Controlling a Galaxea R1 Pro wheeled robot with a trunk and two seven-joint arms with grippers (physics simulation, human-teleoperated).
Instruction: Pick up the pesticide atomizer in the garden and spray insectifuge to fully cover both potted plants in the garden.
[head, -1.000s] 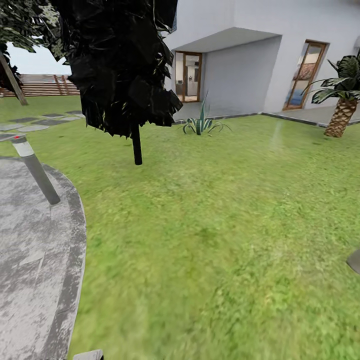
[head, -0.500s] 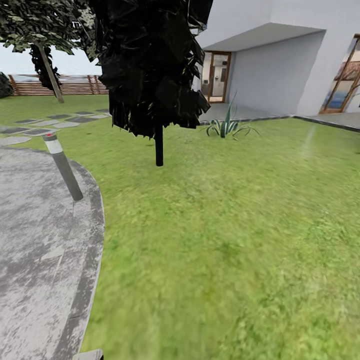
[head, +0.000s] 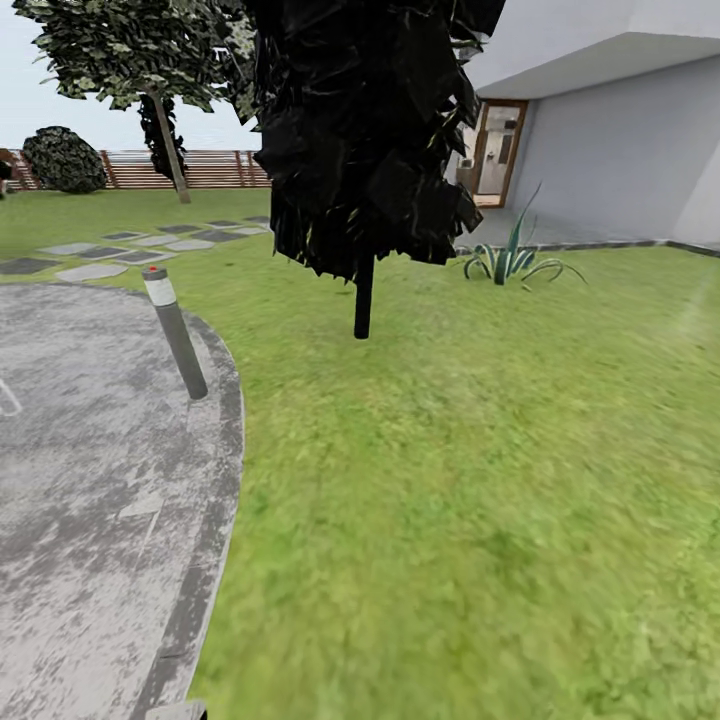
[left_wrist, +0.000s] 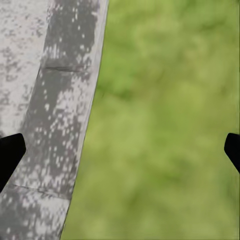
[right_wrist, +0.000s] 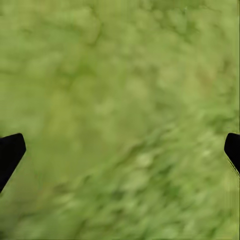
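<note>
Black fingertips and a grey edge of the robot's body

In each wrist view two flat black fingertips (left_wrist: 10, 152) (right_wrist: 10, 152) with angled, pointed ends enter from opposite sides, plain and unmarked. In the head view a small pale grey, straight-edged piece of the robot (head: 177, 711) sits at the bottom edge.
</note>
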